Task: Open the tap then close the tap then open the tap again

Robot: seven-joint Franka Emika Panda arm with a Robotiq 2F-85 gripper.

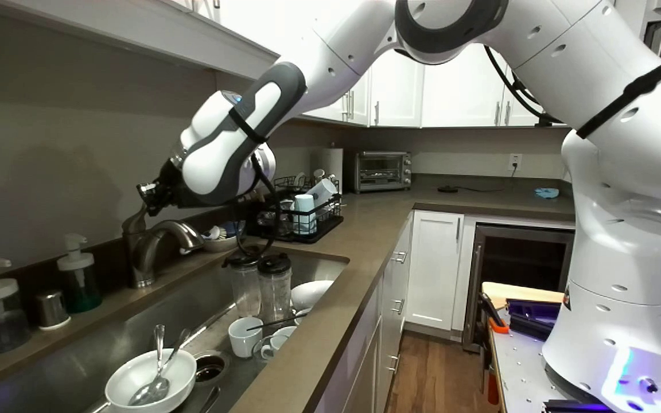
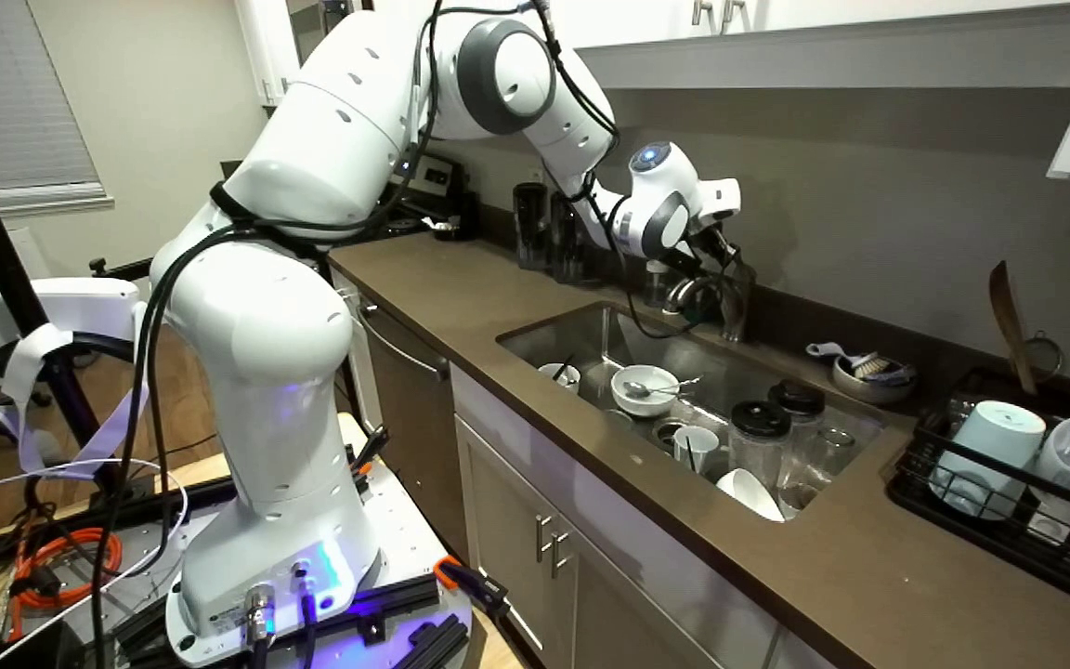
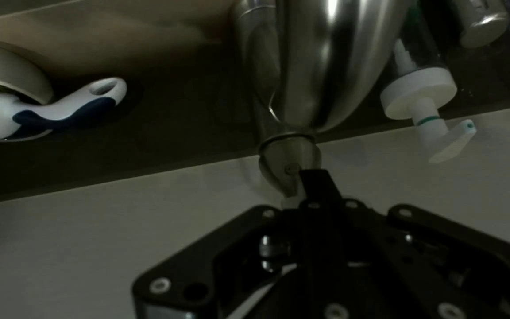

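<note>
The tap is a brushed-metal faucet with an arched spout at the back rim of the sink; it also shows in an exterior view and large in the wrist view. Its lever handle points up; in the wrist view the lever lies just ahead and left of the fingertips. My gripper is at the top of the lever, also in the wrist view. Its fingers look shut together, with the lever beside them. Whether they touch the lever is too dark to tell. No water stream shows under the spout.
Soap pump bottles stand beside the tap. A bowl with a brush stands on its opposite side. The sink holds a white bowl, mugs and lidded tumblers. A black dish rack is on the counter.
</note>
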